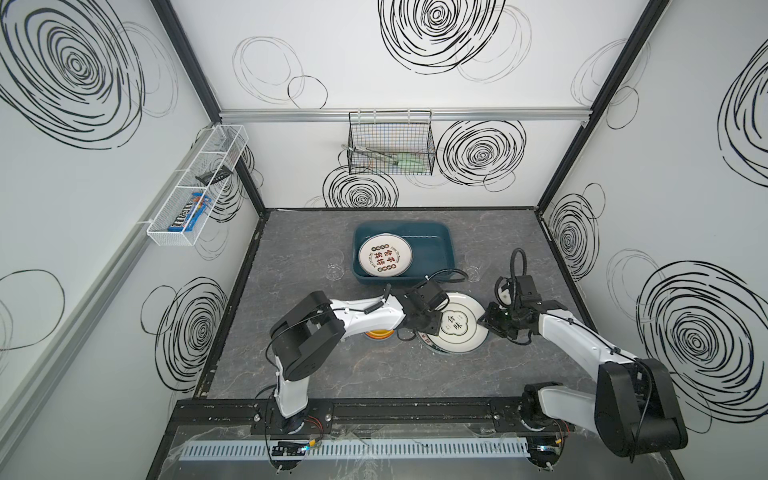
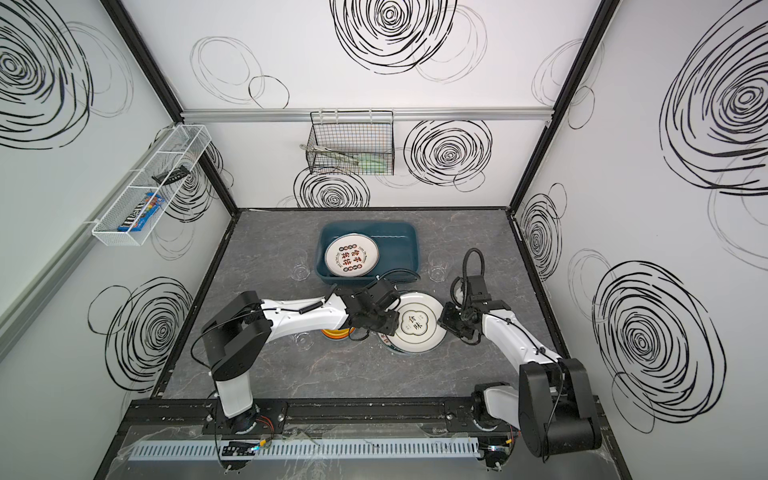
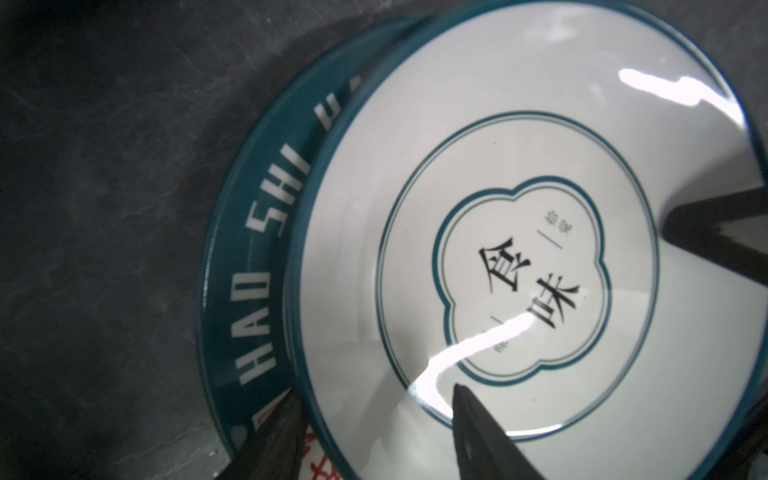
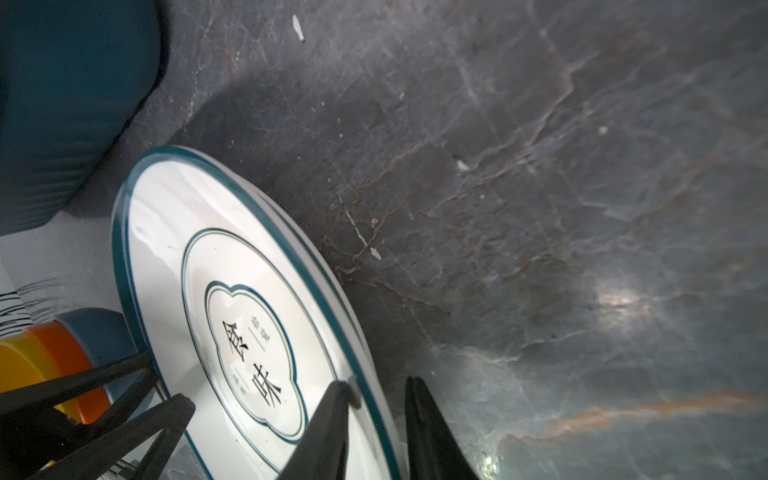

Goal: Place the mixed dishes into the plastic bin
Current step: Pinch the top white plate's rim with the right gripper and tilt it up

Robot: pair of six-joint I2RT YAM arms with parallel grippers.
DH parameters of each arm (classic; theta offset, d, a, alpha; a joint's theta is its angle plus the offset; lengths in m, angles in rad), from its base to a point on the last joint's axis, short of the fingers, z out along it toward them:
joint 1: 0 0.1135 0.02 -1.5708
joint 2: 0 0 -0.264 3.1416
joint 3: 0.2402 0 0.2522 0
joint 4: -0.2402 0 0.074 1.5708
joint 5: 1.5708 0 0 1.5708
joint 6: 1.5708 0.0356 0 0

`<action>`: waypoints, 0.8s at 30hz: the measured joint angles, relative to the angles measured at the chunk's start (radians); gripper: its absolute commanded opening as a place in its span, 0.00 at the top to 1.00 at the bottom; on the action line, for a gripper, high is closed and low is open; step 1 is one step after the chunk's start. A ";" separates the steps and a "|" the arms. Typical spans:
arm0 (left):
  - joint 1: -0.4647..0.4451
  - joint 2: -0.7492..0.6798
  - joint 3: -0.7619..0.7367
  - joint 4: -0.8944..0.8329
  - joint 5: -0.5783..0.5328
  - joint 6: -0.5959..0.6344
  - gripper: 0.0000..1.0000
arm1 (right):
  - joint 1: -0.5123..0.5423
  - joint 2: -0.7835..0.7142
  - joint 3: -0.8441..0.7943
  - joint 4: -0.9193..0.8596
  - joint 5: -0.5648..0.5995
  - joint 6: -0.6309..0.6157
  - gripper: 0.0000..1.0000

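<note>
Left claw and right claw meet at one plate, just in front of the bin.
The plate lies tilted on a lettered plate on the bench, outside the bin. The left claw straddles its rim, one finger under and one on top. The right claw straddles the opposite rim; I cannot tell whether it pinches. A printed plate lies inside the bin.
</note>
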 measured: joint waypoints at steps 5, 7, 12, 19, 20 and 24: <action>0.002 0.000 0.000 -0.004 -0.005 0.001 0.41 | 0.000 -0.047 0.001 -0.002 -0.003 -0.003 0.84; 0.005 0.000 0.000 -0.003 -0.006 0.000 0.40 | 0.000 -0.060 0.002 -0.002 -0.006 -0.003 0.86; 0.006 -0.006 -0.005 0.001 -0.005 0.000 0.40 | 0.000 -0.083 0.010 -0.006 -0.013 0.001 0.92; 0.008 -0.090 -0.039 0.038 0.007 -0.002 0.38 | 0.001 -0.118 0.035 -0.030 -0.012 0.002 1.00; 0.009 -0.104 -0.044 0.043 0.007 -0.002 0.38 | 0.001 -0.124 0.038 -0.033 -0.009 0.002 1.00; 0.019 -0.165 -0.066 0.056 0.006 -0.010 0.37 | 0.001 -0.152 0.043 -0.056 0.008 -0.001 1.00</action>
